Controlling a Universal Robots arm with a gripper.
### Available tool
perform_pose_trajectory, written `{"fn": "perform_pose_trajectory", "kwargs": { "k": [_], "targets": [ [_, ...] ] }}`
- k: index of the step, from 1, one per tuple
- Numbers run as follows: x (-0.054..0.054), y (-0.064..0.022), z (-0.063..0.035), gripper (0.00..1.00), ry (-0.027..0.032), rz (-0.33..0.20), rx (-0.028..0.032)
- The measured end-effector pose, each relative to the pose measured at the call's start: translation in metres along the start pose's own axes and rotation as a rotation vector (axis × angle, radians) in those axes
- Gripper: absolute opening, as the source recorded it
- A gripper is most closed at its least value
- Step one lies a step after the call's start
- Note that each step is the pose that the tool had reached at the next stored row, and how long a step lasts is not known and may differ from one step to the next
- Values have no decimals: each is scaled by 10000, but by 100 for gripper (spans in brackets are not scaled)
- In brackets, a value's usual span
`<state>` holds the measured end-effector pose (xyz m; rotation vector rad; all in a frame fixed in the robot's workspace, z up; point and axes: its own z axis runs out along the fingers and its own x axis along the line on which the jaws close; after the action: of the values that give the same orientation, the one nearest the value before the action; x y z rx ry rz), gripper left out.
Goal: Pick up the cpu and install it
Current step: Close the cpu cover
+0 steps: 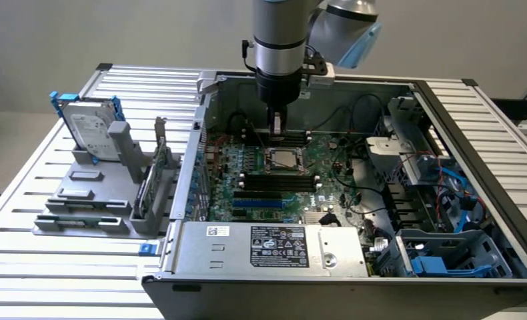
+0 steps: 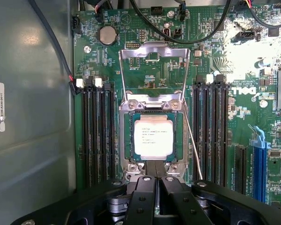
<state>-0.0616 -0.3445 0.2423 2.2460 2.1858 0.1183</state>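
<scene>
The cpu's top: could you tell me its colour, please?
The cpu is pale silver with dark lettering; clearest in the wrist view.

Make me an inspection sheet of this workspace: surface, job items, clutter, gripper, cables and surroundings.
Surface: slatted metal table carrying an open computer case.
Job's things: cpu lies flat in the motherboard socket; the load plate is raised.
Clutter: grey rack beside the case at the exterior view's left, holding an upright hard drive.
Grippers: gripper shut, empty, poised over the socket's edge.
Cables: black cables run inside the case, none across the socket.
Surroundings: plain wall; a caster wheel and some dark equipment at the edges.
</scene>
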Motion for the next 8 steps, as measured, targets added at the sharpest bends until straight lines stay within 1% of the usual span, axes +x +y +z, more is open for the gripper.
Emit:
{"fn": "perform_pose_trajectory", "kwargs": {
  "k": [3, 8],
  "targets": [
    [1, 13, -1, 11, 3, -1, 2],
    [7, 241, 0, 11, 19, 2, 7]
  ]
}}
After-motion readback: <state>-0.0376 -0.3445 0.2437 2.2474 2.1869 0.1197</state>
